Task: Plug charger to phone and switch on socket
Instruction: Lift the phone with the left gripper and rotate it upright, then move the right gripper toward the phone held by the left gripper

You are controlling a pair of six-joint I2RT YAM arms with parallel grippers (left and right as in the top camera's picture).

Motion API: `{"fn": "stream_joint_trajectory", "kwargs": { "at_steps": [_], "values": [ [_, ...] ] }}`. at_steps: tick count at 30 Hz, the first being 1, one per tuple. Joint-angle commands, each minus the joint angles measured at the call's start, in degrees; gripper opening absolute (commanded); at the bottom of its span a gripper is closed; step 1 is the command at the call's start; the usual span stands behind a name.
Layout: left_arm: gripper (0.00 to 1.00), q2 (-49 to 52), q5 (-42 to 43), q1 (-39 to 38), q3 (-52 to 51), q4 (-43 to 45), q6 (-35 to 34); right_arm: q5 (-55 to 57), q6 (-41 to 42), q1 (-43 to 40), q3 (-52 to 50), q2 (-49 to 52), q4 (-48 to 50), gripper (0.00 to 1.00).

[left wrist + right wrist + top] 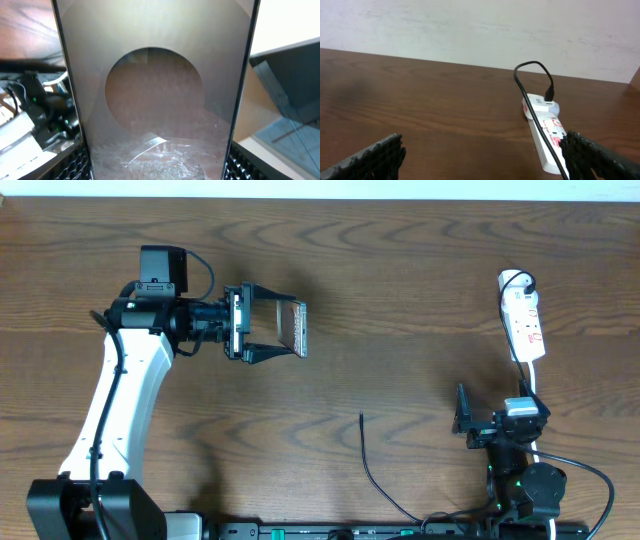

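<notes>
Cropped top and bottom in the left wrist view, the phone (155, 100) sits clamped in the left gripper (296, 328), the charger (363, 430) ends loose on the table (400, 280), and the right gripper (482, 147) gapes wide and empty before the socket (545, 132), whose near end one finger partly hides.

Phone (288, 326) held on edge in the left hand (299, 329), charger (362, 430) loose mid-table, white socket (526, 323) at right.

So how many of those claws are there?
2. The left claw is left of centre, gripping the phone; the right claw sits open at the right, near the white power strip.
</notes>
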Motion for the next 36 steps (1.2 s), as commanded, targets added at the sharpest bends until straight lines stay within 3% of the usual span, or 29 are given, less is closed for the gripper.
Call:
{"fn": "stream_joint_trajectory", "kwargs": {
  "at_steps": [1, 7, 9, 16, 23, 36],
  "values": [
    [0.07, -0.8, -5.7, 0.1, 1.0, 0.2, 3.0, 0.2, 0.7, 0.4, -0.1, -0.3, -0.3, 0.99],
    [0.07, -0.8, -25.8, 0.1, 1.0, -1.7, 8.3, 0.2, 0.7, 0.4, -0.1, -0.3, -0.3, 0.99],
    [0.08, -0.8, -37.9, 0.1, 0.9, -6.0, 9.7, 0.2, 0.7, 0.4, -0.1, -0.3, -0.3, 0.99],
    [0.08, -0.8, -55.2, 0.1, 0.9, -15.6, 9.6, 0.2, 0.7, 0.4, -0.1, -0.3, -0.3, 0.99],
    [0.07, -0.8, -59.0, 0.1, 0.3, -18.1, 9.6, 0.2, 0.7, 0.4, -0.1, -0.3, -0.2, 0.99],
    [0.08, -0.8, -56.7, 0.1, 0.3, -18.7, 9.6, 0.3, 0.4, 0.4, -0.1, -0.3, 0.0, 0.99]
  ]
}}
